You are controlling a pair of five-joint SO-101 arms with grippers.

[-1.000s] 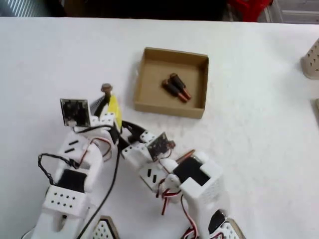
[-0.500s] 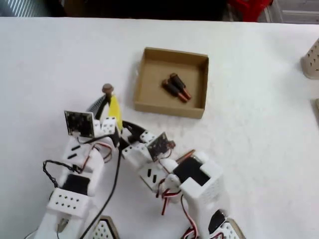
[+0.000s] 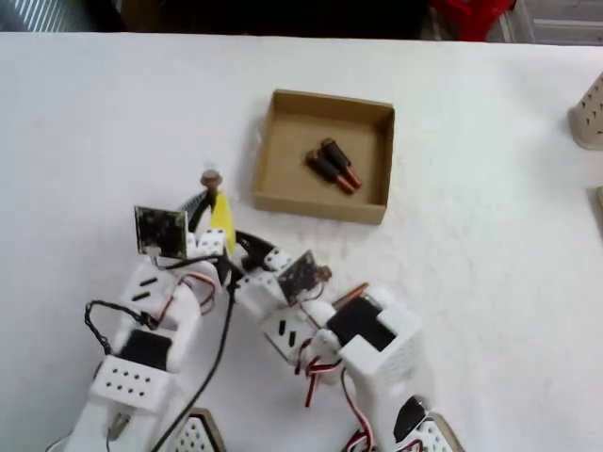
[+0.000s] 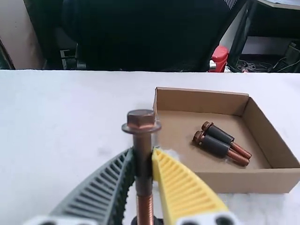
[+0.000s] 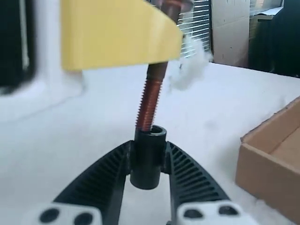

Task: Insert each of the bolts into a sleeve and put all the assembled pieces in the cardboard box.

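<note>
My left gripper (image 4: pixel 143 155), grey and yellow fingers, is shut on an upright copper bolt (image 4: pixel 140 136) with its hex head on top. In the high view that bolt (image 3: pixel 209 177) stands left of the cardboard box (image 3: pixel 320 202). My right gripper (image 5: pixel 148 146), black fingers, is shut on a black sleeve (image 5: pixel 149 164) held upright. The bolt's threaded tip (image 5: pixel 149 108) sits at the sleeve's open mouth, slightly tilted; the left gripper's yellow finger (image 5: pixel 117 33) hangs above. Two assembled pieces (image 4: pixel 219 143) lie side by side inside the box (image 4: pixel 201 101).
Both arms crowd the near left of the white table (image 3: pixel 490 235), with wires trailing over them. A beige perforated object (image 3: pixel 589 118) stands at the right edge. The box's corner (image 5: pixel 267 159) is close beside the right gripper. A dark chair (image 4: pixel 140 33) lies beyond the far edge.
My left arm has shifted right and nearer, carrying the bolt toward the right gripper. The right arm has held still.
</note>
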